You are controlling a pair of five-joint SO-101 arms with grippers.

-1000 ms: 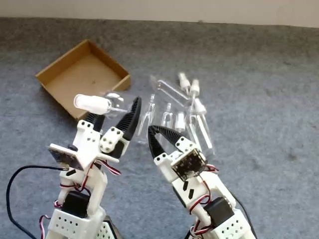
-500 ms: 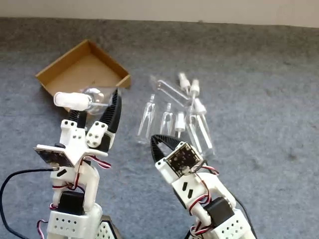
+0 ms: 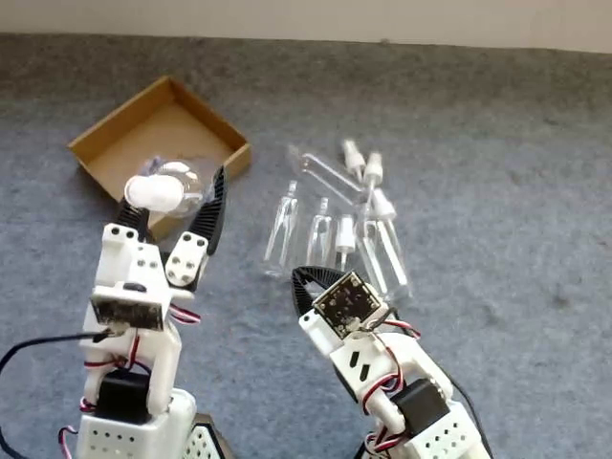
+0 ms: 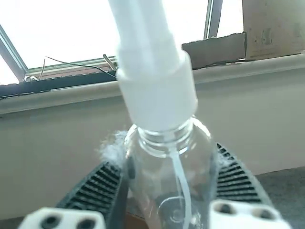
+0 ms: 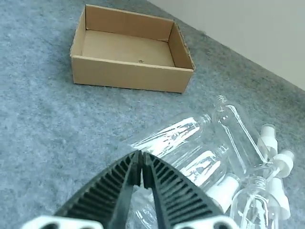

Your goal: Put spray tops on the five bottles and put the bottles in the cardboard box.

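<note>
Hovering by the empty cardboard box point(image 3: 143, 134), upper left, left fingers point(image 3: 212, 206) clamp one capped bottle point(image 3: 175, 185); right fingers point(image 5: 125, 183) closed, empty; four bottles point(image 3: 282, 229) remain

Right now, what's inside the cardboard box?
The box shows bare cardboard floor with one dark speck. From above, the held bottle covers its corner nearest the arms; in the right wrist view the near wall hides a strip of floor.

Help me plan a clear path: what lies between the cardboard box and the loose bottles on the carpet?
Bare grey carpet; the right wrist view shows it between the cardboard box and the loose bottles.
</note>
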